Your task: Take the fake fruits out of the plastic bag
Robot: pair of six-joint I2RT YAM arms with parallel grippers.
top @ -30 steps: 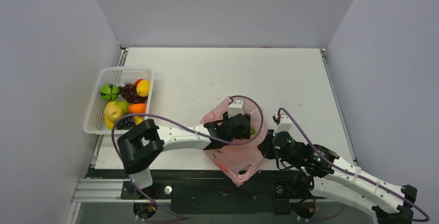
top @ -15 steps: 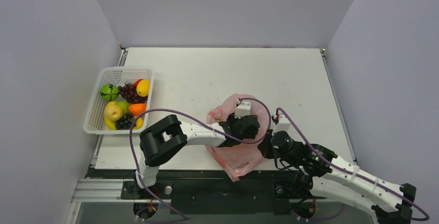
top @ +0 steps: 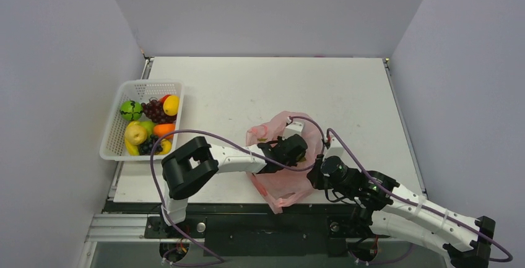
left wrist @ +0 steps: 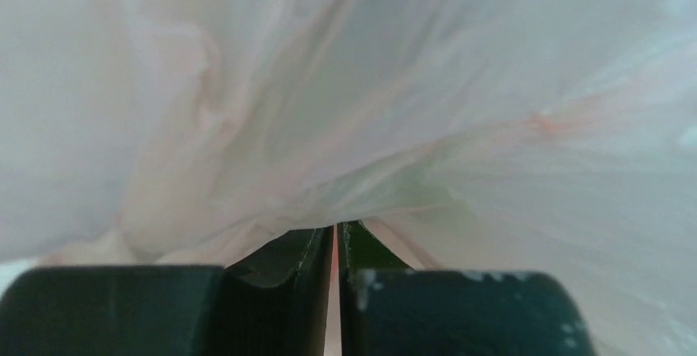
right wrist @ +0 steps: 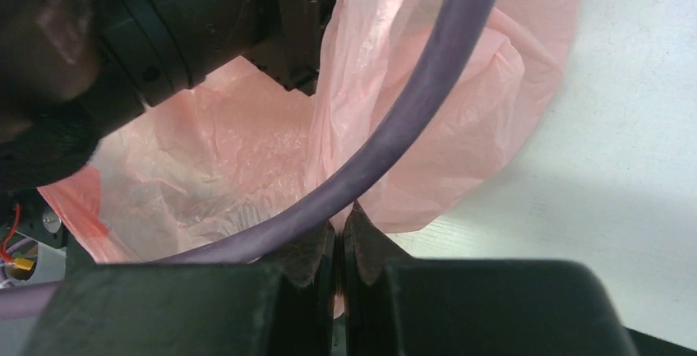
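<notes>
Left gripper (top: 297, 151) and right gripper (top: 316, 174) both down at the plastic bag (top: 282, 181), toward 5 o'clock on the table (top: 247, 82), close to its front edge.

Far over at 9 o'clock, against the table's left edge: white mesh basket (top: 150, 83), heaped with the fake fruits (top: 151, 125). Green watermelon (top: 130, 109) at the basket's 10 o'clock, purple grapes (top: 153, 110) just beside it, yellow lemon (top: 171, 104) at 1 o'clock. Pale pear (top: 136, 134) and orange (top: 164, 129) mid-basket, slightly apart. Darker grapes and a yellow banana tip along 6 o'clock.

Next, left arm (top: 229, 159) stretched rightward, wrist sunk into the bag's open top. On the left wrist view, fingers (left wrist: 304, 249) closed to a hairline slit, pale pink showing in that slit, crumpled film on every side. Pinched film or only film behind the slit: cannot tell.

Bag itself a crumpled pink heap, mouth toward the left and front, lower end reaching past the front edge at 6 o'clock. Contents unreadable through the film.

At the bag's 3 o'clock, right gripper clamped tight on a fold of the film, pink wedged between the fingertips. Purple cable (right wrist: 394, 126) slanting across just above those fingertips, from 8 o'clock to 1 o'clock in the right wrist view.
</notes>
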